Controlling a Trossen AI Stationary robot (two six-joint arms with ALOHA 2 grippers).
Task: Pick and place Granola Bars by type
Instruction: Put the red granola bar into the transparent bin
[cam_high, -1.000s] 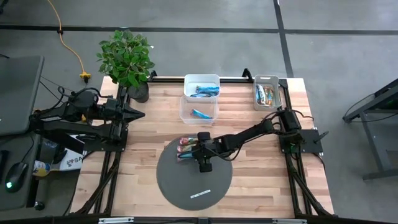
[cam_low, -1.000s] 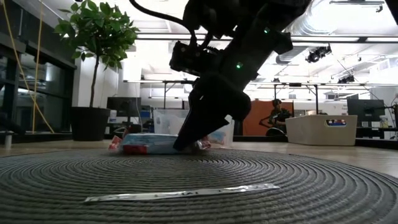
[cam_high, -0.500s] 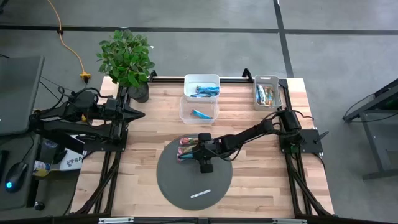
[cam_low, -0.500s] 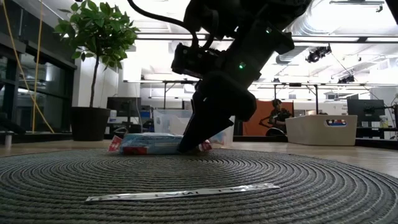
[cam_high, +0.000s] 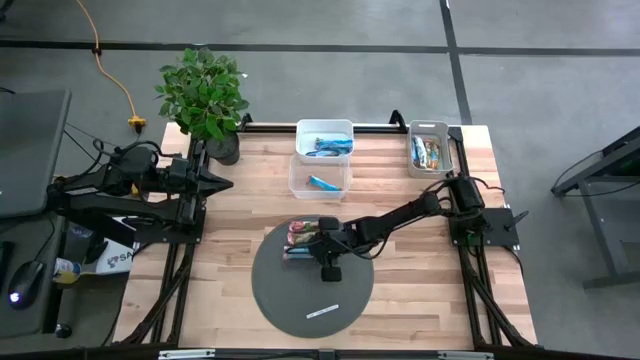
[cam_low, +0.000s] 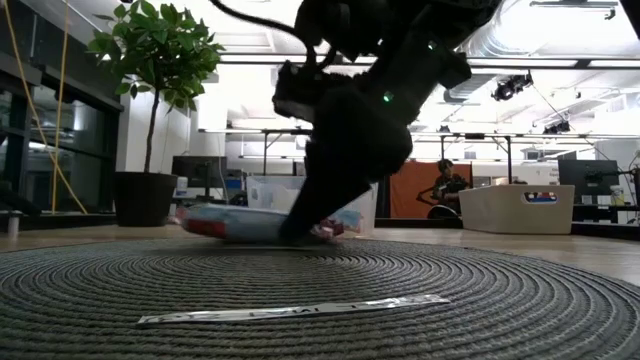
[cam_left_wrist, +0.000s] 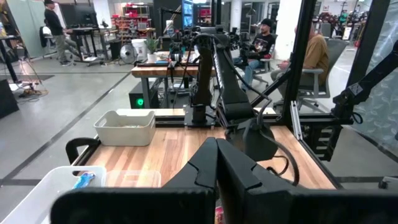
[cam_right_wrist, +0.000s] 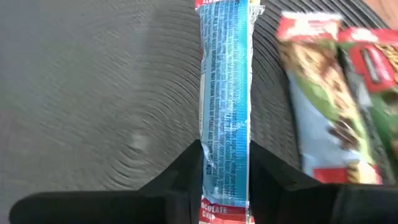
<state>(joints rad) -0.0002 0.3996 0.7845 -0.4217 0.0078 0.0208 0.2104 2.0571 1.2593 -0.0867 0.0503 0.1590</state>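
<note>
On the round grey mat (cam_high: 300, 295) lies a small cluster of granola bars. My right gripper (cam_right_wrist: 225, 177) reaches in from the table's right and is shut on a blue bar (cam_right_wrist: 225, 81), also seen in the low view (cam_low: 235, 222). Right beside it lie two tan-and-green bars with red ends (cam_right_wrist: 320, 99) (cam_right_wrist: 373, 81), flat on the mat. My left gripper (cam_left_wrist: 217, 165) is shut with nothing in it. It is parked level above the table's left side (cam_high: 225, 183). My right gripper pinches the blue bar between its two fingers, which sit on the bar's two long edges near its end (cam_right_wrist: 225, 163). The fingers (cam_right_wrist: 186, 171) slant down from the table's right, and the bar runs on ahead of them toward the left. In the low view its free end (cam_low: 195, 215) stands slightly above the mat.
A thin white strip (cam_high: 322, 311) lies on the mat's near part. Two bins with blue bars (cam_high: 324, 140) (cam_high: 318, 180) stand at the far middle. A third bin with mixed bars (cam_high: 430, 150) stands at the far right, and a potted plant (cam_high: 205, 95) at the far left.
My right gripper has stayed over the bars, rolled a little at the wrist and shut on the blue bar. The bar lay flat on the mat before. Its free end now stands tipped up slightly.
</note>
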